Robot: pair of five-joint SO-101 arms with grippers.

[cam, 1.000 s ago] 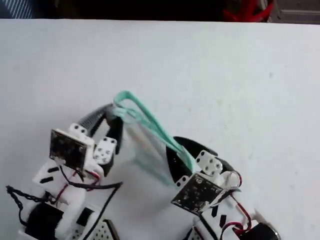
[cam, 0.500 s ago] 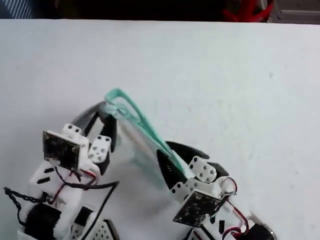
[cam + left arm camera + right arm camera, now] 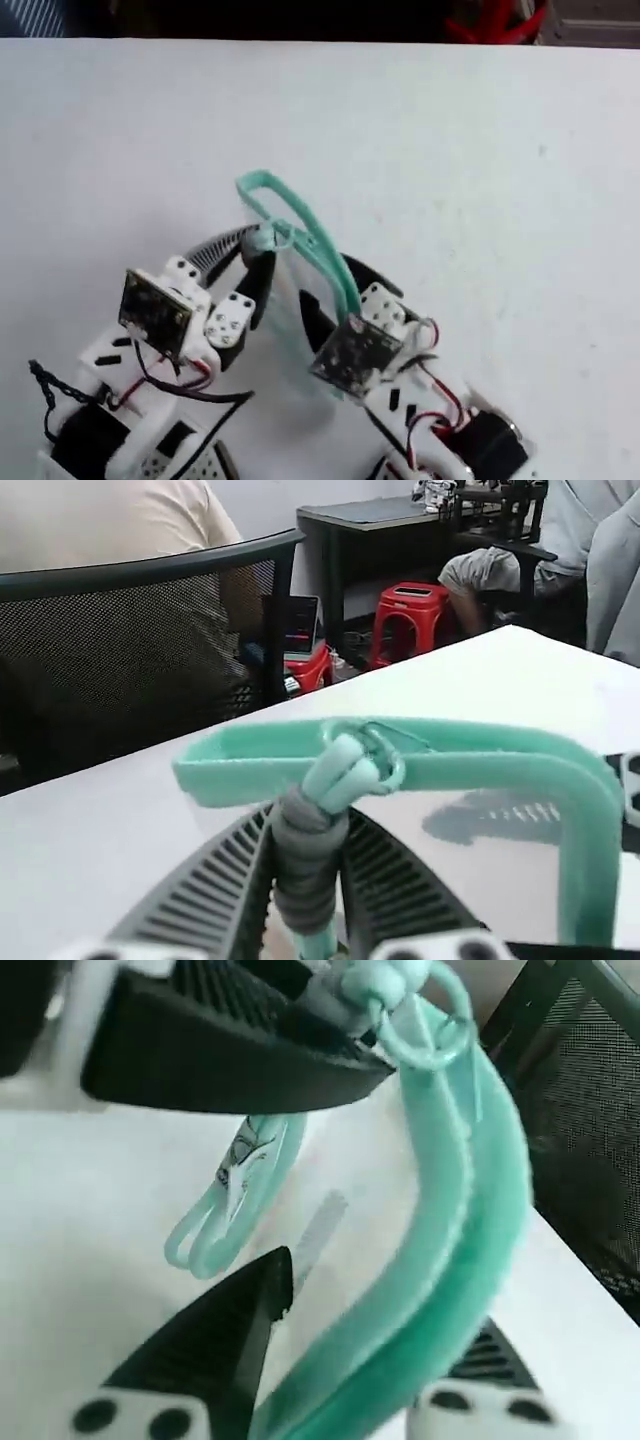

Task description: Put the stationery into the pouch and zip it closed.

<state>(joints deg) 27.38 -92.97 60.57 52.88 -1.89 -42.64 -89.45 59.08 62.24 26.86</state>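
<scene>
The pouch [image 3: 300, 225] is clear plastic with a teal zipper band [image 3: 470, 765] and stands on edge on the white table [image 3: 480, 150]. My left gripper [image 3: 260, 245] is at the near left, shut on the zipper pull [image 3: 335, 770] close to the band's far end; the grey-sleeved pull sits pinched between its ribbed fingers [image 3: 215, 895]. My right gripper [image 3: 325, 278] is open and straddles the band [image 3: 440, 1260] farther along it. One black finger [image 3: 225, 1345] stands a little off the band. A thin pen-like item [image 3: 320, 1225] shows through the clear wall.
Both arm bases and loose cables [image 3: 150, 370] crowd the table's near edge. A black mesh chair [image 3: 130, 650] and red stools [image 3: 415, 605] stand beyond the far edge. The far and right parts of the table [image 3: 500, 200] are bare white surface.
The right arm drew back, then came forward and left along the band. The left gripper shifted right with the pull, and the pouch swung more upright.
</scene>
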